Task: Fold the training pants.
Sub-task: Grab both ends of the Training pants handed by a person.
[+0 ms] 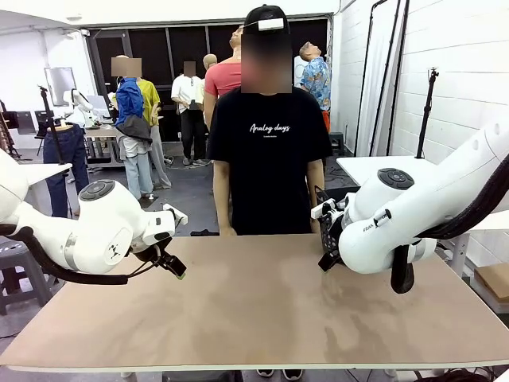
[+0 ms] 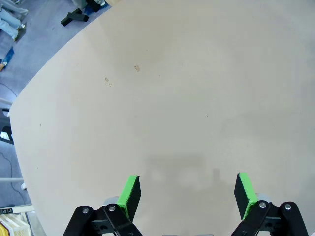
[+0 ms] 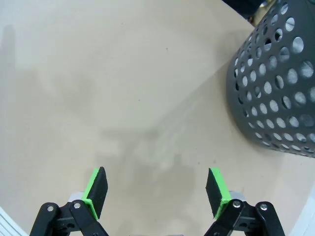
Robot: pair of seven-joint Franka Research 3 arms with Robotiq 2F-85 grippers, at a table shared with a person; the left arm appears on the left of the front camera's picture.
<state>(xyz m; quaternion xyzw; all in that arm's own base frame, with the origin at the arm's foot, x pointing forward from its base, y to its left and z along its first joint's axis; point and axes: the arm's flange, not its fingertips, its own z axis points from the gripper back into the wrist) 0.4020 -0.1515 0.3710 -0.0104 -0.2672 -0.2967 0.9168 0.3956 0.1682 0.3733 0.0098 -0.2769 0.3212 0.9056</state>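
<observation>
The bench [image 1: 262, 318] is seen as a pale tan board, matt and faintly mottled, with rounded corners; its middle is kept free, presumably so cloth can be spread there. The left jaws are held low over the left part of it, spread as wide as they go, with nothing caught between the green pads [image 2: 130, 192]. The right jaws are parked likewise at the other side, pads [image 3: 96, 189] wide apart and empty, near a dark grey basket [image 3: 275, 93] (hard plastic by the look, round-walled, punched all over with holes). Where the training pants lie cannot be told. The basket's inside is hidden, so it is only guessed that they may be there. A person [image 1: 269, 159] in a black T-shirt is stood at the far edge, arms down. Folding is judged not yet begun.
</observation>
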